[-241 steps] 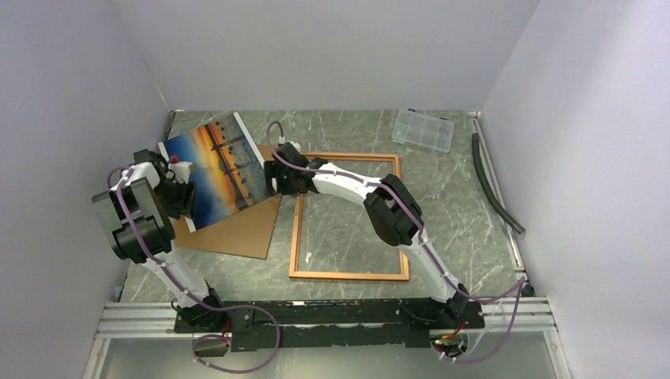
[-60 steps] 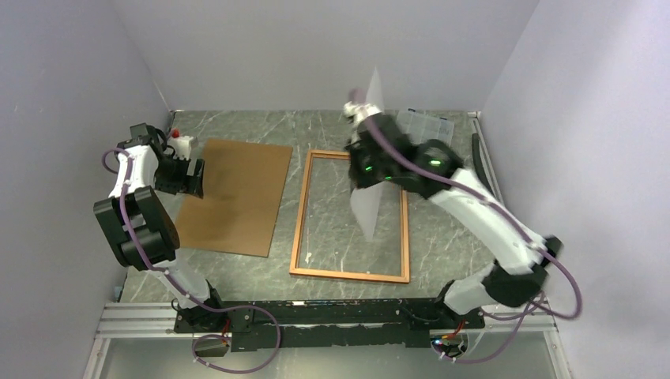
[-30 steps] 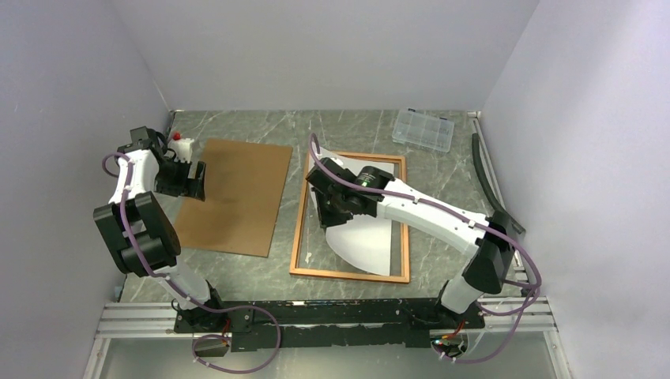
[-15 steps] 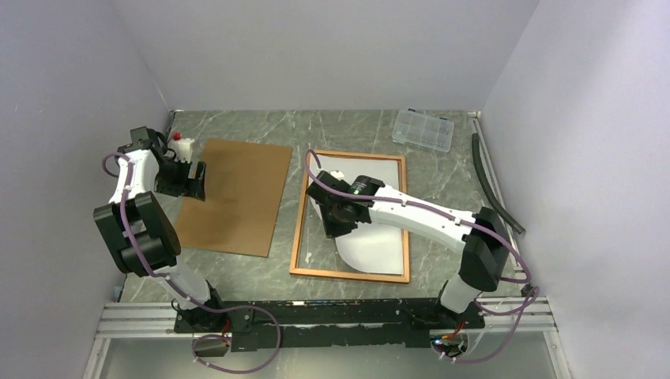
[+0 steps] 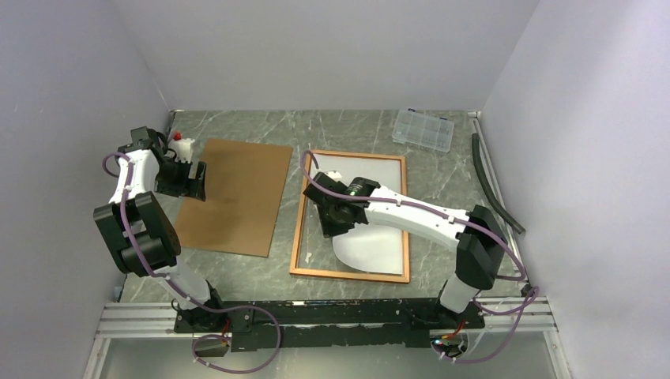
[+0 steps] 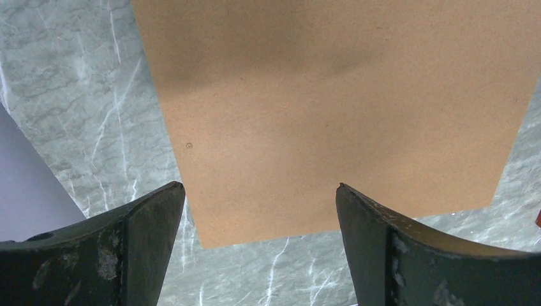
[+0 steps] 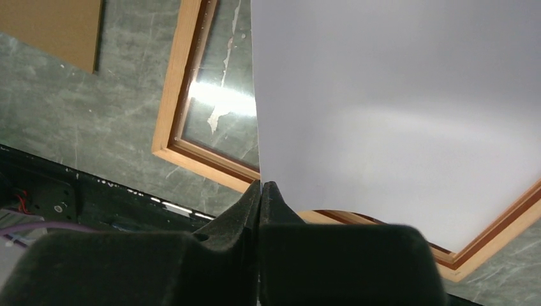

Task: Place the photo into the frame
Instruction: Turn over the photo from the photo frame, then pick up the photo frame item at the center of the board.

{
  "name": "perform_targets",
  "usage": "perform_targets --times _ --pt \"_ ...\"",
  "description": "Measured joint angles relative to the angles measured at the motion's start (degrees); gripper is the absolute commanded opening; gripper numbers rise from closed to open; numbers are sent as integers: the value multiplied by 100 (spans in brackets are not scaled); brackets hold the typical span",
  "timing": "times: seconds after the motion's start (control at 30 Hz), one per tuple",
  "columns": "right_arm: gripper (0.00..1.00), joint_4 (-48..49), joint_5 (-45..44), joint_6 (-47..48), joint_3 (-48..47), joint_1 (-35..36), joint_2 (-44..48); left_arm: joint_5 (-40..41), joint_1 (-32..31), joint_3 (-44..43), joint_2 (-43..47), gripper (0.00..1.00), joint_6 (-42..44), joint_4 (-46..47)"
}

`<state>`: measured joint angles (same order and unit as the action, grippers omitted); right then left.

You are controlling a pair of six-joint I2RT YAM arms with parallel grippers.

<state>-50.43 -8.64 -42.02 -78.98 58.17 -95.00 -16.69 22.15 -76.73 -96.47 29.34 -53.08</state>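
The photo (image 5: 371,241) shows only its white back and rests inside the right part of the frame (image 5: 296,237), a thin orange wooden border lying flat on the marble table. My right gripper (image 5: 328,227) is shut on the photo's left edge and holds that edge up, so the sheet curves. In the right wrist view the closed fingertips (image 7: 261,186) pinch the photo (image 7: 395,115) above the frame's near rail (image 7: 175,108). My left gripper (image 5: 197,180) hangs open over the left edge of the brown backing board (image 5: 233,197), with nothing between its fingers (image 6: 260,191).
The backing board (image 6: 332,108) lies flat to the left of the frame. A clear compartment box (image 5: 423,129) sits at the back right, and a black hose (image 5: 491,183) runs along the right wall. A small white piece with a red top is part of my left gripper.
My right arm swung the upright photo down, white back up, and in the last second lowered it flatter into the frame. The left arm has risen and opened its gripper wider.
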Motion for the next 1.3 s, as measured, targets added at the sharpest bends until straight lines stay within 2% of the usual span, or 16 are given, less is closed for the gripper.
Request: perform_targets --times 0.13,0.3,0.43,0.5,0.53,0.93,1.1,1.17,1.3 --pt "22 114 22 13 20 0 -79 0 -2 0 0 94 0 -17" --pt "55 160 31 96 28 0 -144 0 -9 0 0 94 2 -39" --pt "78 170 46 205 26 0 -144 2 -11 0 0 94 20 -50" --pt "96 168 72 247 11 0 -144 7 -11 0 0 94 46 -74" --pt "99 166 92 262 -11 0 -144 11 -11 0 0 94 61 -90" --pt "100 208 199 431 -533 0 -118 166 0 -195 0 94 175 -310" --pt "100 1128 610 448 -660 -111 -55 308 79 -415 -2 94 173 -376" --pt "100 1467 872 450 -787 -197 -227 393 157 -516 -20 92 170 -374" --pt "100 1738 933 431 -1930 -232 -1320 745 363 -584 -153 85 136 -173"
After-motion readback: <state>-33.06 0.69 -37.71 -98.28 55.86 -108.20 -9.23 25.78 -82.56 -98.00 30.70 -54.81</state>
